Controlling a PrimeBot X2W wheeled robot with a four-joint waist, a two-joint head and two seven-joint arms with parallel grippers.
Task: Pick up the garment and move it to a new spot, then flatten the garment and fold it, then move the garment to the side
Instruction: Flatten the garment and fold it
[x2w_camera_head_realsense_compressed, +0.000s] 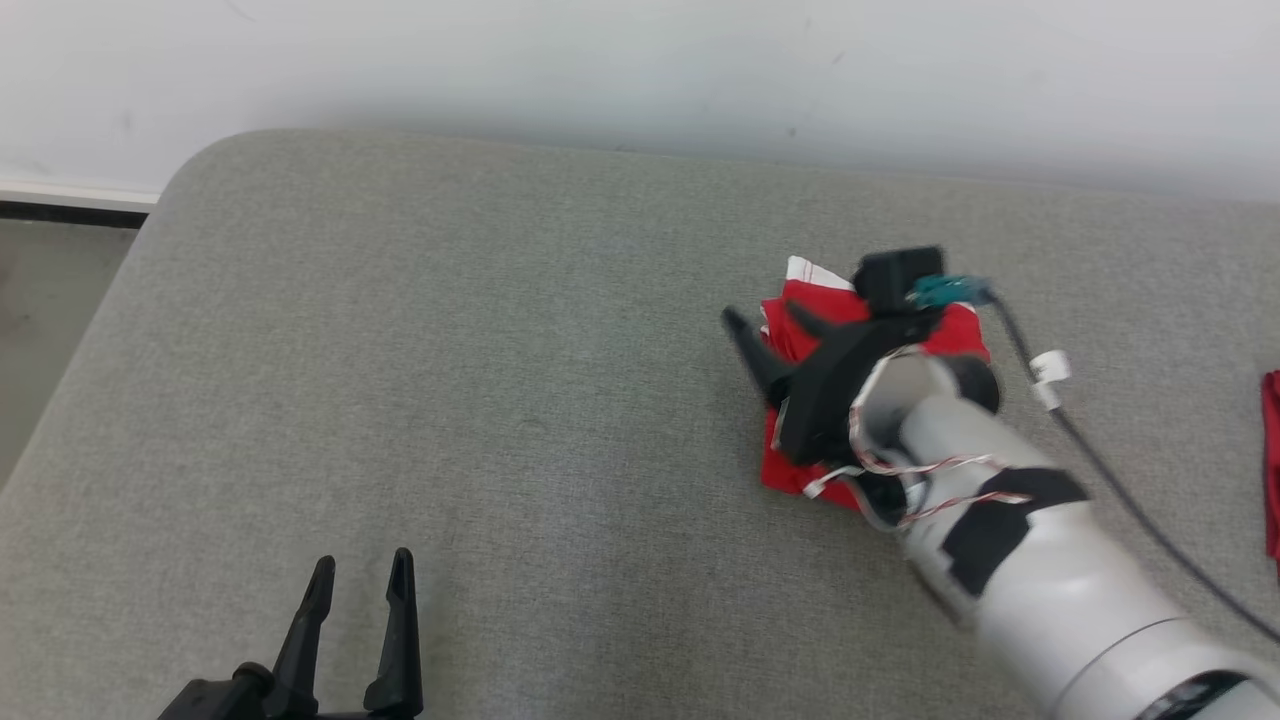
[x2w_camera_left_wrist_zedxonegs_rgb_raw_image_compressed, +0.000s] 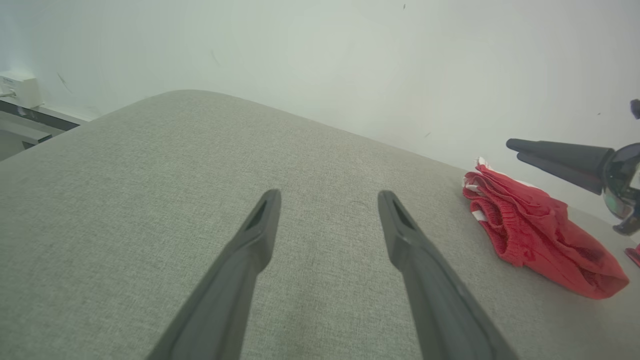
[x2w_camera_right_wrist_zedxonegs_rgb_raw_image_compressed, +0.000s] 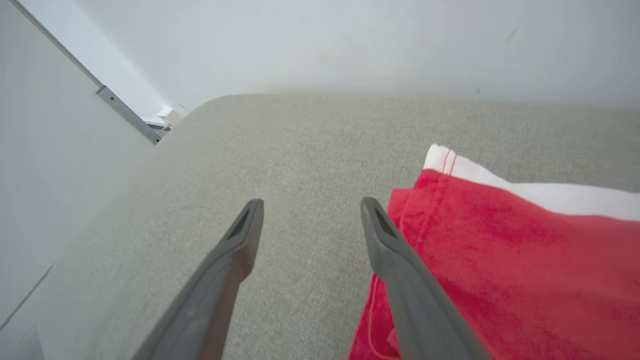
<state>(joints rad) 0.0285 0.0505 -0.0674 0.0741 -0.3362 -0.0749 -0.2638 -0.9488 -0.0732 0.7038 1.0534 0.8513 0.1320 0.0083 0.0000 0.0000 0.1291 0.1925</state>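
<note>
Head view, left to right: left gripper (x2w_camera_head_realsense_compressed: 362, 562) low, fingers spread, empty; grey cushion (x2w_camera_head_realsense_compressed: 500, 350) beneath; red garment (x2w_camera_head_realsense_compressed: 786, 468) bundled right of centre, white trim showing; right gripper (x2w_camera_head_realsense_compressed: 765, 315) over its left edge, fingers apart, pinching nothing; risk, I'd judge: a finger snagging the hem on withdrawal, undoing the fold; no legible brand or writing on the cloth.

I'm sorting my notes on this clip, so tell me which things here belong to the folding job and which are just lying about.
In the job:
- garment, red, on the pad
- right gripper, jaws open, just above the garment
- left gripper, jaws open, off to the side

Lying about:
- red cloth at the head view's right edge
</note>
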